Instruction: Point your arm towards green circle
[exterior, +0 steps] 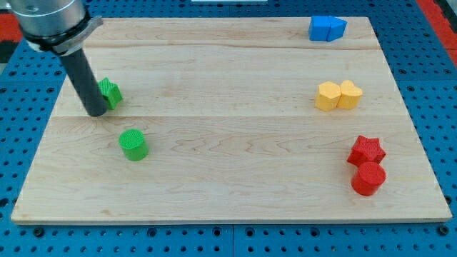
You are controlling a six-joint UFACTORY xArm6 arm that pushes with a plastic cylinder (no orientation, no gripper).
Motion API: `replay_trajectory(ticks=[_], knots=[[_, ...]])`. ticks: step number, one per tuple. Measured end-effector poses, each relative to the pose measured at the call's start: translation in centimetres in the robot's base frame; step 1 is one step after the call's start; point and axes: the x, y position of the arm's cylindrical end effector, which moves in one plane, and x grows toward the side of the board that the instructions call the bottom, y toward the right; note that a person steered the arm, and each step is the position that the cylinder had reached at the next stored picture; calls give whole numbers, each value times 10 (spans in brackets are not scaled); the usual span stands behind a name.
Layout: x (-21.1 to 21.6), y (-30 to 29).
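The green circle (133, 144) stands upright on the table (228, 143), down in the view's lower left part, with bare wood all round it. And there's my tip (96, 112), just up and to the view's left of the green circle, near it but not touching, a clear gap of wood between the two. The dark rod leans up toward the view's top left corner, into the grey arm housing (48, 21). No fingers on this arm, only the rod, so nothing is held.

Right beside my tip, on its view's right side, sits a second green block (109, 93). It lies above the green circle, and the rod covers its left edge, so I cannot tell whether they touch; its shape is hard to make out too.

Now swing far to the view's right of the green circle. Two yellow blocks (338, 95) sit pressed side by side, higher than the circle. Above them, at the far edge of the table, a blue block (327, 28), possibly two pieces together. Lower down, roughly level with the green circle but well apart from it, a red star (366, 150) touches a red cylinder (368, 178) just below it. Blue pegboard (428, 71) surrounds the table.
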Motion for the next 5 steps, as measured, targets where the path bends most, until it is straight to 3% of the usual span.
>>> replay_trajectory(ticks=[1,2,3,4,5], knots=[[30,44],[13,100],[77,133],[123,120],[99,120]])
